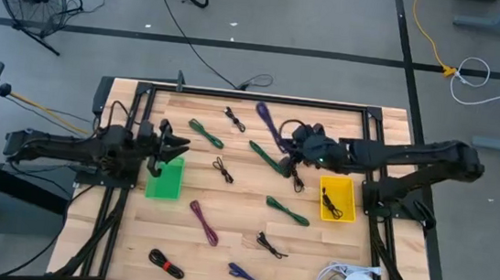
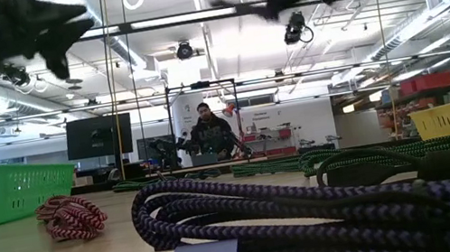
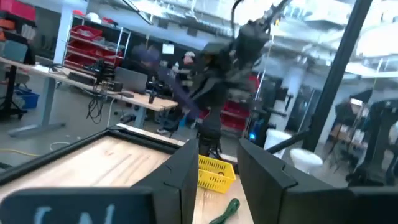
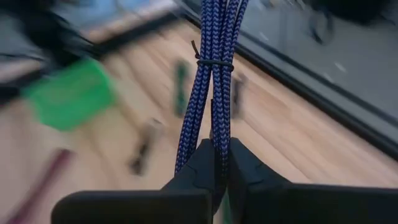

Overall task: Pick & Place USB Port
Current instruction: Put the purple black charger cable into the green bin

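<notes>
- the right gripper (image 4: 221, 163) was pinched shut on a purple braided cable (image 4: 217, 81), tied in a bundle; you saw the strands run out from between its fingers in the right wrist view.
- in the high view the right gripper (image 1: 294, 144) sat above the table's middle rear, with the purple braided cable (image 1: 268, 122) trailing toward the far edge, apparently lifted off the wood.
- the yellow bin (image 1: 337, 198) stood near, on the right arm's side; the green bin (image 1: 165, 178) stood well apart, on the left.
- the left gripper (image 1: 168, 145) was moving over the green bin's far edge, fingers (image 3: 186, 171) spread and holding nothing.
- you could judge the step in hand as the carry: the pick looked done, the placing not yet.
- the next move called for you to bring the bundle toward the left gripper, close the left on it, then open the right.
- other cables (image 1: 286, 211) lay scattered on the table (image 1: 240, 240), untouched.
</notes>
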Controlling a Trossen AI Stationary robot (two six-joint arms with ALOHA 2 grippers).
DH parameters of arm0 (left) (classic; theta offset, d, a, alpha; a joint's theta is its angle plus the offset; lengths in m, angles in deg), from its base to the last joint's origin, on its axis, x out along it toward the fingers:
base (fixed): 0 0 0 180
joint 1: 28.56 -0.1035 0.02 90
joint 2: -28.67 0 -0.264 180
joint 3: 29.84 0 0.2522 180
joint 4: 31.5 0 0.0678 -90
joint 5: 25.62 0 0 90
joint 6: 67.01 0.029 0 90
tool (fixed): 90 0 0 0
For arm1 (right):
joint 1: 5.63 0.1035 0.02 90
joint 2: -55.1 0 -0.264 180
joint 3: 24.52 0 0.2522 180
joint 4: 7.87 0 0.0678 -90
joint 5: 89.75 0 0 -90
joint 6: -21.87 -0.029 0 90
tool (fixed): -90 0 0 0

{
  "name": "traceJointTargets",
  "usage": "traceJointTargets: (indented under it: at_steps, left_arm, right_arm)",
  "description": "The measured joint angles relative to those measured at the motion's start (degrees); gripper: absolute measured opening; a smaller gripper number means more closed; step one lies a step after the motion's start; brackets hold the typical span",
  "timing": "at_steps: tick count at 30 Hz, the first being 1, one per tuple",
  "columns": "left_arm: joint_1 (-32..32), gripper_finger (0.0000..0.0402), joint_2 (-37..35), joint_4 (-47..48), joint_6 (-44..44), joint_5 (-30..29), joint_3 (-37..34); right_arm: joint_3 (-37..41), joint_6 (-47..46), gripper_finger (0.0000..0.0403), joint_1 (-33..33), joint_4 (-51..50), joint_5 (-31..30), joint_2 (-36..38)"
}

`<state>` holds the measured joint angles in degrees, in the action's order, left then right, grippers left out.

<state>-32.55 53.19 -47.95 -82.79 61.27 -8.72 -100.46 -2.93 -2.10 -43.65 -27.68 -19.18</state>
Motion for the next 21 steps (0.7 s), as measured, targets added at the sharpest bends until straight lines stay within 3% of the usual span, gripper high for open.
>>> traceJointTargets:
  at_steps: [8,16,21]
  left_arm:
    - [2.8,0.0115,19.8,-0.1,10.9,0.1,16.5]
    - [3.3,0.0115,36.2,-0.2,17.5,1.6,30.3]
    - [3.2,0.0135,43.6,-0.2,18.0,7.3,37.4]
  right_arm:
    - [-0.7,7.7,0.0008,7.4,11.5,-0.3,-0.5]
    - [-0.7,12.8,0.0008,12.9,15.7,-4.9,-0.6]
    - [-0.7,14.3,0.0008,14.2,15.9,-8.3,-0.7]
